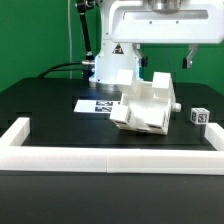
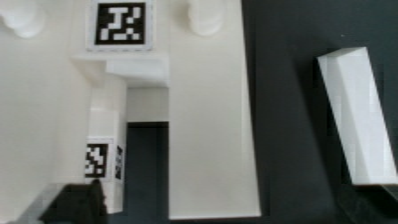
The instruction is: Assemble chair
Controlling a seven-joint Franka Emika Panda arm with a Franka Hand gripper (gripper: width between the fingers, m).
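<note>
**Clerk:** Right, first entry: the task's own piece?

**Checker:** Chair [image 1: 146, 106]: a cluster of chunky matte white pieces, joined and tilted, at the centre of the exterior view on the black table [image 1: 50, 110]. It carries small black-and-white tags. In the wrist view the chair [image 2: 196, 120] fills most of the picture, close up, with three tags showing.

**Clerk:** Loose parts?

**Checker:** One small block [image 1: 199, 116], white and tagged. It sits on the table near the chair, toward the exterior view's right, and does not touch it.

**Clerk:** Gripper?

**Checker:** Gripper [image 1: 162, 62]: upper right of the exterior view, hanging above the chair and clear of it. Its fingers [image 1: 188, 60] are released and spread wide, with nothing between them. The arm [image 1: 112, 55] stands behind the chair, at top centre.

**Clerk:** Fixtures?

**Checker:** Marker board [image 1: 95, 103]: thin, flat, white and tagged, on the table just beside the chair toward the exterior view's left. Whether the two touch, I cannot tell. Barrier wall [image 1: 110, 160]: long, low and white, across the lower part of the exterior view, with a short return at the lower left.

**Clerk:** Anything unplaced?

**Checker:** One white slab [image 2: 356, 120], in the wrist view only, lying on the black surface apart from the chair. Which part it is, I cannot tell.
</note>
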